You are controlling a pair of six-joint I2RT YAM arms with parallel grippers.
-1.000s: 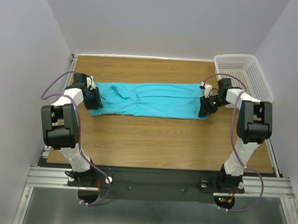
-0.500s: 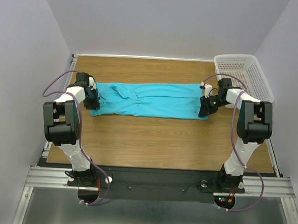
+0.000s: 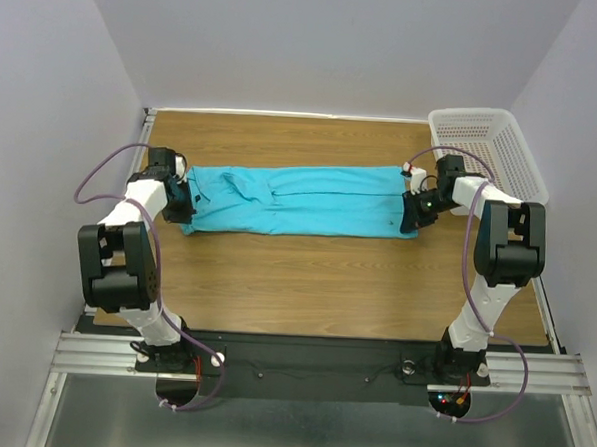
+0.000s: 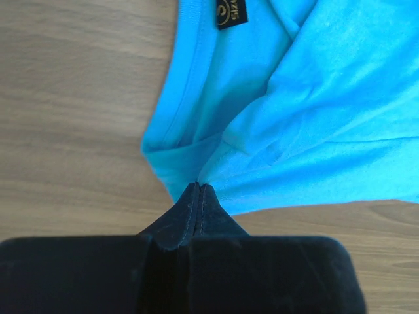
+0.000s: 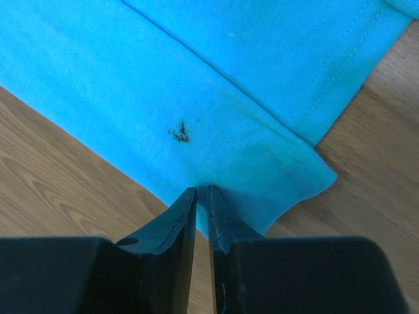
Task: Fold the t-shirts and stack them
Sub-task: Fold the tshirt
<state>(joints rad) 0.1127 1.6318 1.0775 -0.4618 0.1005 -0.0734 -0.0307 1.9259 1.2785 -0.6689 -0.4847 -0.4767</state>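
Observation:
One turquoise t-shirt [image 3: 295, 198] lies as a long folded strip across the table. My left gripper [image 3: 185, 200] is at its left end. In the left wrist view the gripper [image 4: 198, 187] is shut on the folded corner of the t-shirt [image 4: 314, 98], below the neckline and its black label [image 4: 230, 13]. My right gripper [image 3: 411, 211] is at the strip's right end. In the right wrist view the gripper [image 5: 201, 190] has its jaws drawn to a thin slit, with the near hem corner of the t-shirt [image 5: 249, 72] pinched between them.
A white perforated basket [image 3: 488, 143] stands at the back right corner, just behind the right arm. Bare wooden table [image 3: 306, 279] lies between the shirt and the arm bases. A small dark mark [image 5: 178, 133] shows on the fabric near the right fingers.
The left jaws have closed on the shirt's corner and the left arm's elbow has swung outward to the left. The right jaws have narrowed on the hem. The shirt lies as before.

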